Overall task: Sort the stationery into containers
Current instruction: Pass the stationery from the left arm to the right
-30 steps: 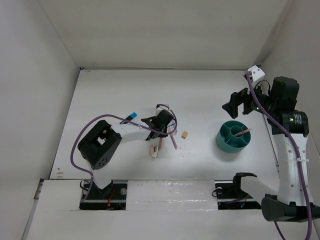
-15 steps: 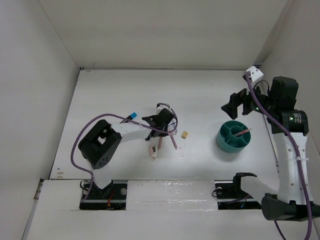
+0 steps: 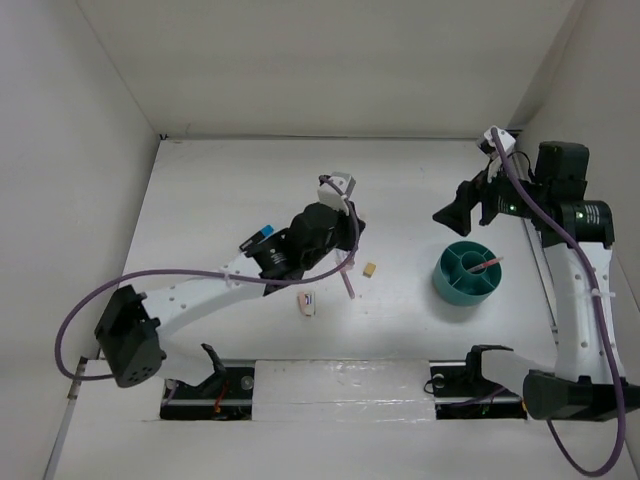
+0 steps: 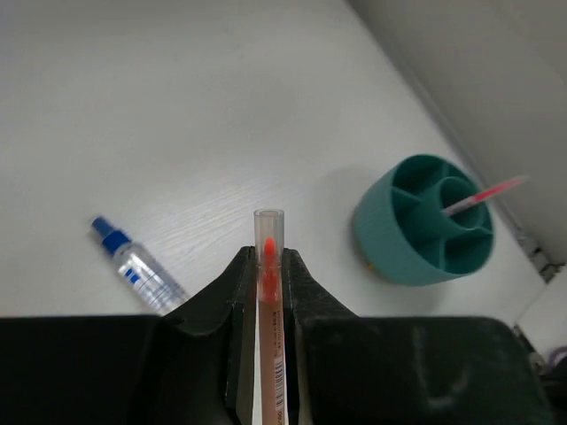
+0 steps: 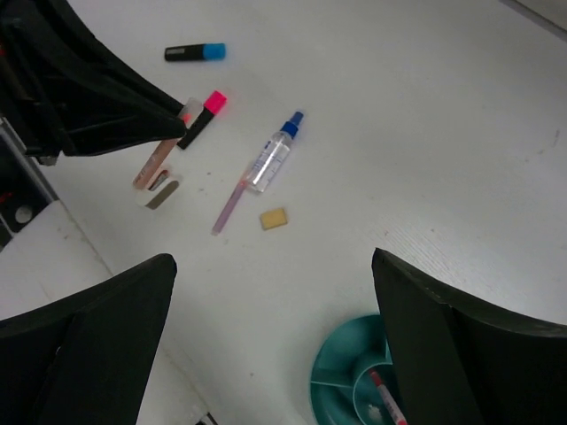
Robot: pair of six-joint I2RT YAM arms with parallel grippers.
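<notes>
Nearest the arm bases, the pinkish stapler [image 3: 307, 303] lies on the white desk [image 3: 200, 190]. Just beyond it and a little to the right, a thin pink pen [image 3: 347, 283] lies flat, with the tan eraser cube [image 3: 370, 269] near its far end but apart from it.

Further right, at about the same depth, stands the round teal organiser cup [image 3: 445, 280]. One pink-orange pen [image 3: 487, 265] is already inside, tilted so that its top leans out over the rim. It seems to rise from the round inner compartment.

The left arm reaches out across the middle of the desk. The left hand [image 4: 268, 257] is pressed together on another pink-orange pen [image 4: 268, 226], pinching its shaft so that the clear-capped end sticks out past the fingertips [image 4: 239, 283]. Its wrist view shows this pen raised above the desk and pointing up the view, past the left side of the organiser cup, well apart from it.

The clear blue-capped bottle [image 5: 273, 159] lies on its side on the desk near this hand. The black highlighter with the pink cap [image 5: 202, 118] lies beside the bottle, just by the left hand's tip in the right wrist view. The blue-capped highlighter [image 5: 195, 52] lies further off to the left.

Farthest back on the right, the right hand [image 3: 458, 208] hangs above the desk beyond the organiser cup, its fingers [image 5: 97, 336] spread wide with nothing between them.
</notes>
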